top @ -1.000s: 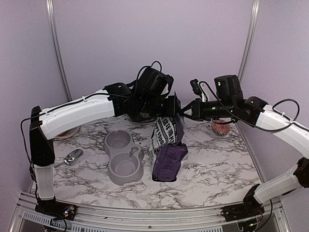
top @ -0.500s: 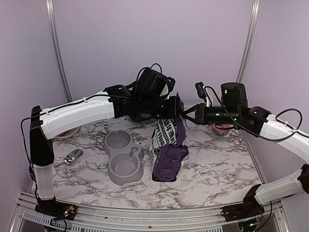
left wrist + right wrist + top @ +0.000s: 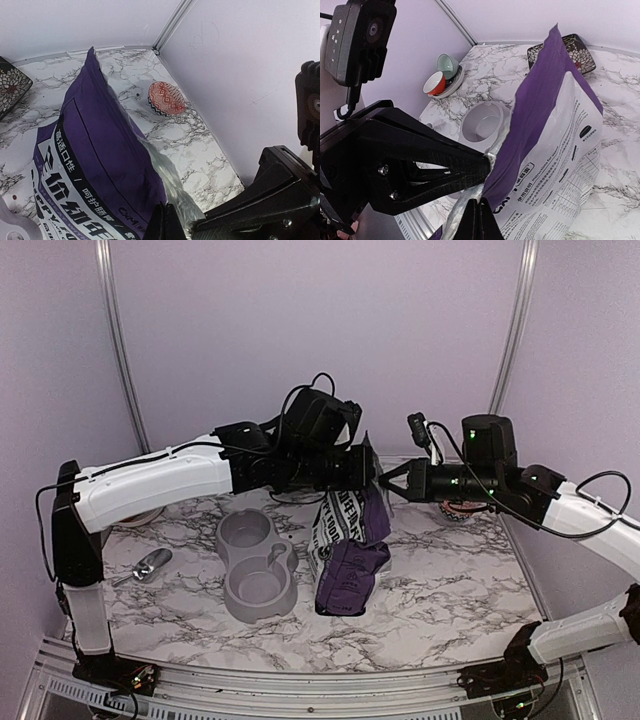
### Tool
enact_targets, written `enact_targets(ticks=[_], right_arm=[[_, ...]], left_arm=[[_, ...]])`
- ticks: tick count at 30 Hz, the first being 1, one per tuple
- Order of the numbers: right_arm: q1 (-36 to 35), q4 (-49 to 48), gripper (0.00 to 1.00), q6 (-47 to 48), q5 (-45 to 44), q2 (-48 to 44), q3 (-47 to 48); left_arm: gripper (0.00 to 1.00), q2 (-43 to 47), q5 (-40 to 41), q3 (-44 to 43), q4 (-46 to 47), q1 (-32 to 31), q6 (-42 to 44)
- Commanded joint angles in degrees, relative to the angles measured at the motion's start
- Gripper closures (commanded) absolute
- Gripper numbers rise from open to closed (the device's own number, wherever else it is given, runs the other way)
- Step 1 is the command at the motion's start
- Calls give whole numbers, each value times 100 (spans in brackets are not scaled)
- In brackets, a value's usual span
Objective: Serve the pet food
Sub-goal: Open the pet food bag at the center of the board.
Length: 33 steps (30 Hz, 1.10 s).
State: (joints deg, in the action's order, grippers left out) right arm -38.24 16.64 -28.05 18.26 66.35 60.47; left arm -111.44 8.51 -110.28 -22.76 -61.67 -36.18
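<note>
Left pincer [image 3: 373, 472] closed on bag [image 3: 348, 565]; double bowl [image 3: 245, 608] just beside.

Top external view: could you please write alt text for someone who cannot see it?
Both arms meet mid-table, the left gripper and right gripper shut on the top edge of a purple-and-white bag. A grey double bowl stands beside it.

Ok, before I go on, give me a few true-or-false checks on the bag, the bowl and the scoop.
1. The left gripper and the right gripper are both shut on the top edge of the bag. True.
2. The grey double bowl holds kibble. False: both wells look empty.
3. The metal scoop is in a gripper. False: it lies on the table, left of the bowl.
4. In the top view, the bag is right of the bowl. True.
</note>
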Motion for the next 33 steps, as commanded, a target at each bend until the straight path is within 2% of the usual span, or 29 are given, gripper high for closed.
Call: enact_targets(ticks=[1, 22, 33], right_arm=[[18, 133, 100, 37, -101, -270, -33], [27, 297, 100, 25, -418, -262, -156], [36, 520, 100, 19, -695, -291, -203]], left_arm=[[100, 141, 643, 216, -1377, -34, 201], [100, 241, 2027, 22, -2216, -139, 146], [100, 395, 2431, 180, -2474, -135, 59]])
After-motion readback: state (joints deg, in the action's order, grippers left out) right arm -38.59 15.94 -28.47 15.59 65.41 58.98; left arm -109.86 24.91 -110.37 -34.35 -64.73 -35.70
